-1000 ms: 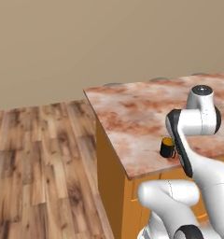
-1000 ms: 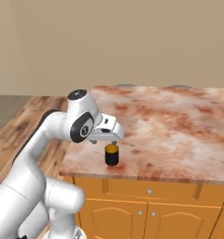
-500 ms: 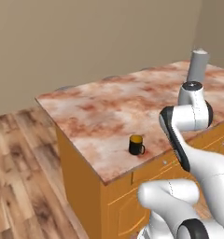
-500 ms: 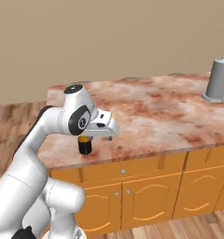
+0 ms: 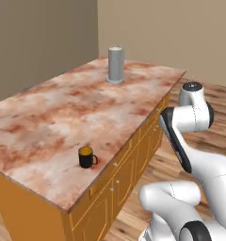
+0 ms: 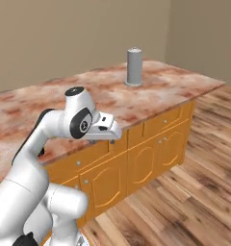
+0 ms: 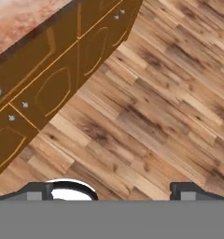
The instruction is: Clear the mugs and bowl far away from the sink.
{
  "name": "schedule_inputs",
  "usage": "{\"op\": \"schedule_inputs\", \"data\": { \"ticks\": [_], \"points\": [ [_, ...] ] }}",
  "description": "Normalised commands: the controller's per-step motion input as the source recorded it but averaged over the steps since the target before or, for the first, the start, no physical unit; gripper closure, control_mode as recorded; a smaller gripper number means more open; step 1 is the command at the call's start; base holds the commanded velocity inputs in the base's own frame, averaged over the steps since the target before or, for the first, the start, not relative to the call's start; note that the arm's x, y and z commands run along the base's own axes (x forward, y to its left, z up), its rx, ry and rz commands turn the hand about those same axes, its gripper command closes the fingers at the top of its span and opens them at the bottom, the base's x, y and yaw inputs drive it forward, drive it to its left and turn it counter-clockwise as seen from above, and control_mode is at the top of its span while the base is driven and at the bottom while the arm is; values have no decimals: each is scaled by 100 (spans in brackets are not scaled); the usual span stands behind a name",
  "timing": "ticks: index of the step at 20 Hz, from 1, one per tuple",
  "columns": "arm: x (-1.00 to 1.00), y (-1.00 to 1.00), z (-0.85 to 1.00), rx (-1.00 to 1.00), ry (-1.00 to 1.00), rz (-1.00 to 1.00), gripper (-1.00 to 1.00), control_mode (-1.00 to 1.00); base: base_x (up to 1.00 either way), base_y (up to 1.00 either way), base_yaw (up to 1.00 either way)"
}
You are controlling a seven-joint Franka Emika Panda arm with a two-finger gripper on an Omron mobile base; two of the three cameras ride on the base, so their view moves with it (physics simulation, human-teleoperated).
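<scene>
Black mug alone near the desk's front edge

A black mug (image 5: 87,156) sits lower left on the marbled desk (image 5: 63,108); a grey canister (image 5: 115,64) stands upper centre, well apart. The pincer (image 7: 114,189), fingers spread wide and empty, hangs over bare wood floor (image 7: 165,102) beside the cabinet doors (image 7: 48,74)

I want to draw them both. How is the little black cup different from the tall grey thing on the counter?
The black mug is short, with a handle and an orange inside; the grey canister is tall, plain and handle-free. The mug stands near the counter's front edge, the canister far back toward the other end. Both are round, upright and on the same marbled countertop.
</scene>
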Motion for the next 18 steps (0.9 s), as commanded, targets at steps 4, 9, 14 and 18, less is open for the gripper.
{"op": "schedule_inputs", "data": {
  "ticks": [4,9,14,18],
  "points": [
    [0,0,0,0,0,0,-100,100,-6,-36,-71],
    [0,0,0,0,0,0,-100,100,0,-29,-75],
    [0,0,0,0,0,0,-100,100,0,-24,-77],
    [0,0,0,0,0,0,-100,100,0,-23,-76]
  ]
}}
